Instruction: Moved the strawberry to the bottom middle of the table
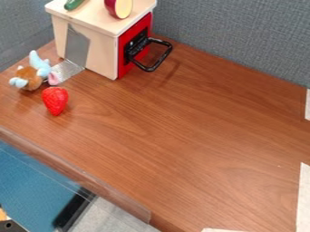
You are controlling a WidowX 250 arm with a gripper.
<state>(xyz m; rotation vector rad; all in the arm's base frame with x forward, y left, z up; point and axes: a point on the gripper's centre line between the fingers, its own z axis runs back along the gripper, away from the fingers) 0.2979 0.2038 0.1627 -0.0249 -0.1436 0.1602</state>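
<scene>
The red strawberry (pixel 55 100) rests on the brown wooden table (pixel 181 136) at the left of the camera view, its narrow end pointing toward the table's front edge. It lies just in front of a small plush toy and apart from it.
The plush toy (pixel 30 74), blue and brown, sits near the left wall. Behind it stands a toy oven (pixel 94 45) with a red front and a black handle (pixel 160 54) jutting right. On its top lie a green item (pixel 73 4) and a cut red-skinned piece (pixel 123 8). Grey partitions border the back.
</scene>
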